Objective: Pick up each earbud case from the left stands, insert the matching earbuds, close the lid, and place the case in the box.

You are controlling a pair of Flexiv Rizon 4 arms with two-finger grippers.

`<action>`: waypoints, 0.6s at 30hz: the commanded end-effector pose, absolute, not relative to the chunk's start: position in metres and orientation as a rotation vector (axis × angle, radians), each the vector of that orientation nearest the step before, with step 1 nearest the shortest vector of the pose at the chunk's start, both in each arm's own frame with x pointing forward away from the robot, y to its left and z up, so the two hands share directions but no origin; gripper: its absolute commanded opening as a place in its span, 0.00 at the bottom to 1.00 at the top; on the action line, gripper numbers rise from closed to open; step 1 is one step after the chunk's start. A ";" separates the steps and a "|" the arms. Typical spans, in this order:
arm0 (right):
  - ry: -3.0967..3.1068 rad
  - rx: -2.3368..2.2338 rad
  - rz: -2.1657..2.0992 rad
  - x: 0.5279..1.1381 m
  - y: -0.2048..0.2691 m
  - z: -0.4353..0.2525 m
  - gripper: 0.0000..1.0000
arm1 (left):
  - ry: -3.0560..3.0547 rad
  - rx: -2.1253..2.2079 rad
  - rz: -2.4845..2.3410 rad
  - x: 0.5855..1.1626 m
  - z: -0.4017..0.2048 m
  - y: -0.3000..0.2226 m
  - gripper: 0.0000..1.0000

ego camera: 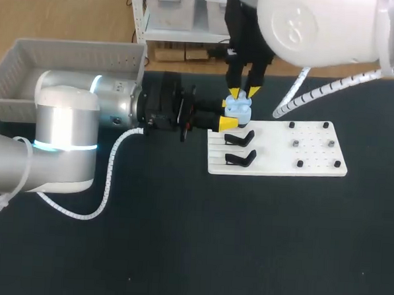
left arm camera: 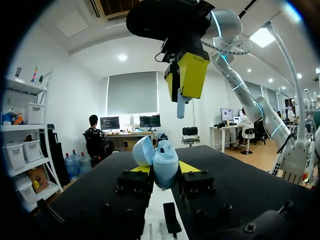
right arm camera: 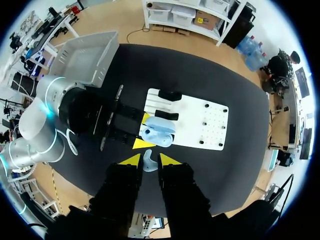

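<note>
Over the left end of the white board (ego camera: 276, 148), just beyond the two black stands (ego camera: 239, 136), the left fingers (ego camera: 228, 123) are clamped on the pale blue earbud case (ego camera: 237, 110), with one yellow tip against each side of its body. From the left wrist view, the case (left arm camera: 164, 167) sits upright between those tips. Its lid (left arm camera: 142, 150) is swung open to one side and its mouth faces up. Whether a bud already sits inside cannot be told.

The right arm reaches in from the far side. Its right fingers (ego camera: 236, 92) are closed on a single earbud (left arm camera: 181, 107), which hangs below the tips with its long stem pointing straight down.

The earbud is directly above the open mouth of the case and apart from it, with a clear gap showing in the left wrist view. In the right wrist view the earbud (right arm camera: 149, 162) is pinched between the right fingers (right arm camera: 170, 160), and the case (right arm camera: 157, 131) lies ahead along their line.

The coming move looks like a straight descent by the right arm along the stem's axis, while the left arm only holds steady. The bud seems to sit slightly toward the side away from the lid, so a small sideways correction may be needed.

The grey box (ego camera: 69, 55) stands at the far left of the dark desk (ego camera: 179, 239), well apart from the case and nearer to the left arm.
</note>
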State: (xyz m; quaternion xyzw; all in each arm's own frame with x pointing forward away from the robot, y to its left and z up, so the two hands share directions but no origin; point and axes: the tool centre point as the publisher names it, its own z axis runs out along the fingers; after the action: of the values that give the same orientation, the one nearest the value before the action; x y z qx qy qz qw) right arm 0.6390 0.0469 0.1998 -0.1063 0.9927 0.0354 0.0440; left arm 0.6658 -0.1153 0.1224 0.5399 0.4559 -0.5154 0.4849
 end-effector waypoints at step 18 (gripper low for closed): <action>3.035 -0.479 0.045 0.643 0.061 0.182 0.00 | 1.107 1.311 -1.251 0.665 0.121 -0.115 0.00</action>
State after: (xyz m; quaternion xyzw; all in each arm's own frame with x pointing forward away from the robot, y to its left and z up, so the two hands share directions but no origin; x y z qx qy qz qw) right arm 0.6409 0.0561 0.1842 -0.1565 0.9868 0.0165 0.0373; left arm 0.6657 -0.1154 0.1224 0.5399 0.4559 -0.5154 0.4849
